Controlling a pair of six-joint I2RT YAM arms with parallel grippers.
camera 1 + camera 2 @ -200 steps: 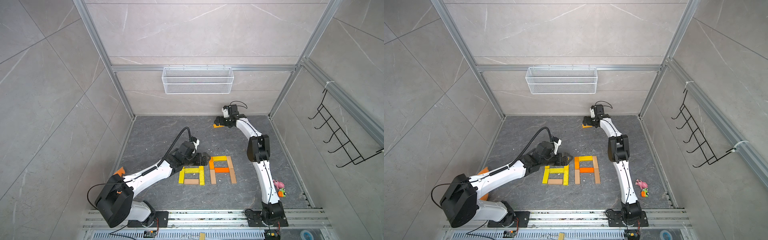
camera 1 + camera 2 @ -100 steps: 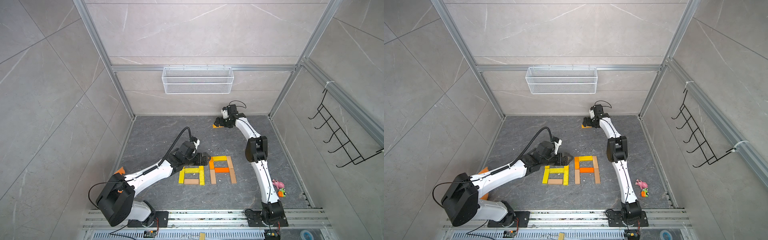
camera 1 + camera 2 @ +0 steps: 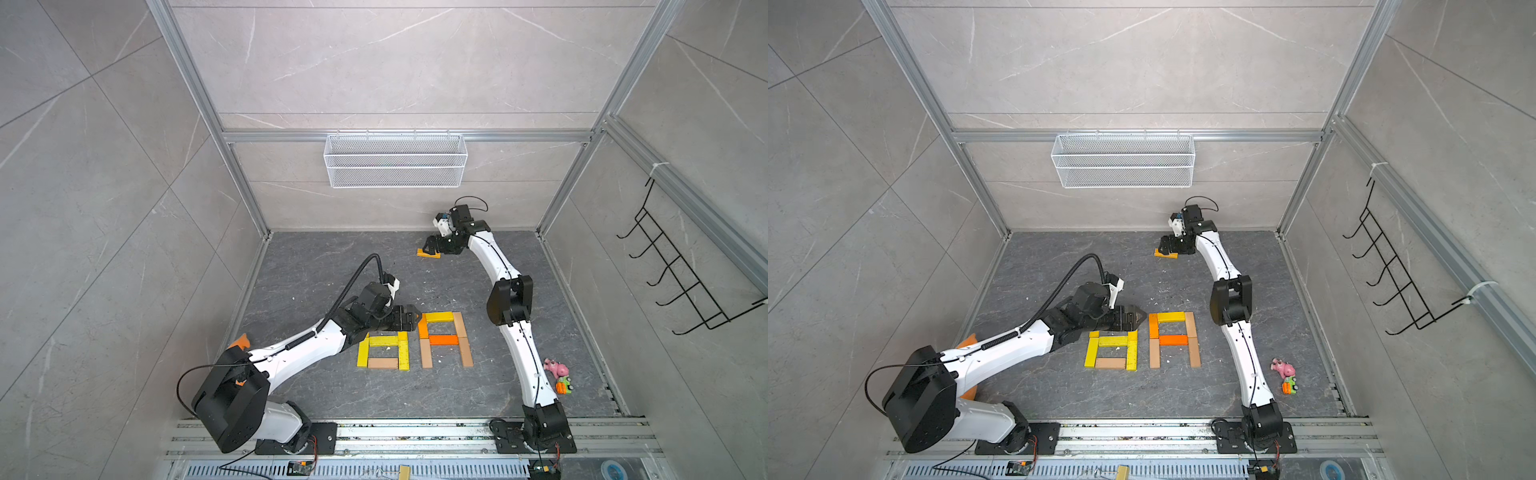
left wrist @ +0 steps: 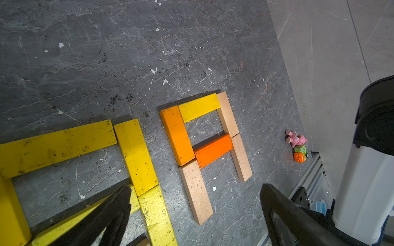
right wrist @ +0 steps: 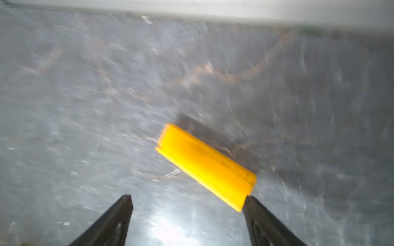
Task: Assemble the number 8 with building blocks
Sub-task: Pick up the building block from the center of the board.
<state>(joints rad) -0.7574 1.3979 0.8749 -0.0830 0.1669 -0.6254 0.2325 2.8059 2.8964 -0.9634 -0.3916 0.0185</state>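
Several building blocks lie flat mid-floor in two figures in both top views: a yellow and tan one (image 3: 384,341) and an orange, yellow and tan one (image 3: 444,339). My left gripper (image 3: 412,318) hovers open at their far ends. In the left wrist view its fingers (image 4: 116,205) straddle a tan block (image 4: 196,191) and a yellow block (image 4: 156,210) without touching them. One loose yellow-orange block (image 3: 429,254) lies near the back wall. My right gripper (image 3: 430,245) stands open over it. In the blurred right wrist view one fingertip (image 5: 253,204) meets the end of that block (image 5: 205,166).
A pink toy pig (image 3: 556,367) and a small green-orange toy car (image 3: 564,386) lie by the right arm's base. An orange plush toy (image 3: 240,341) sits behind the left arm. A wire basket (image 3: 395,160) hangs on the back wall and a black hook rack (image 3: 681,274) on the right wall.
The right arm's elbow has shifted slightly left while its gripper stays over the loose block. The left arm and the two block figures have not visibly moved.
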